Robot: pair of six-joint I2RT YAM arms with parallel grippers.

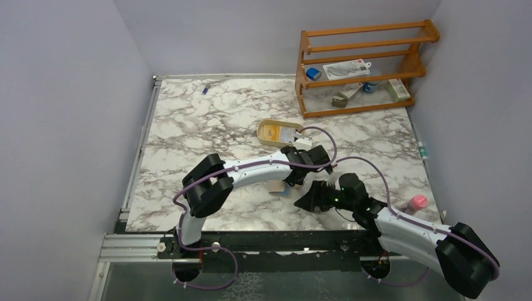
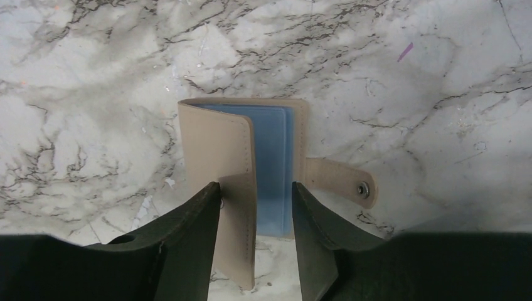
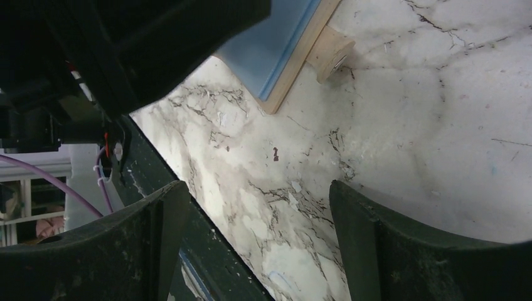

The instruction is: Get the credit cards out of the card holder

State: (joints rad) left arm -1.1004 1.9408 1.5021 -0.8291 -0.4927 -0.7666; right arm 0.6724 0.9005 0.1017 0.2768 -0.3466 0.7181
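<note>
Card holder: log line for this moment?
card holder: unsnapped, on table | light blue card: inside holder | left gripper: open, straddling flap | right gripper: open, empty

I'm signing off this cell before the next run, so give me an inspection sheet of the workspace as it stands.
Surface: marble table; one purple scrap near the far edge.
Job's things: card holder lying open, blue card inside; yellowish card in the cream tray.
Clutter: wooden rack with small items, far right; pink object at the right edge.
Grippers: left gripper open, straddling the holder's left flap; right gripper open, empty, over bare marble.
Cables: purple cables loop along both arms.
Surroundings: plain pale walls.
</note>
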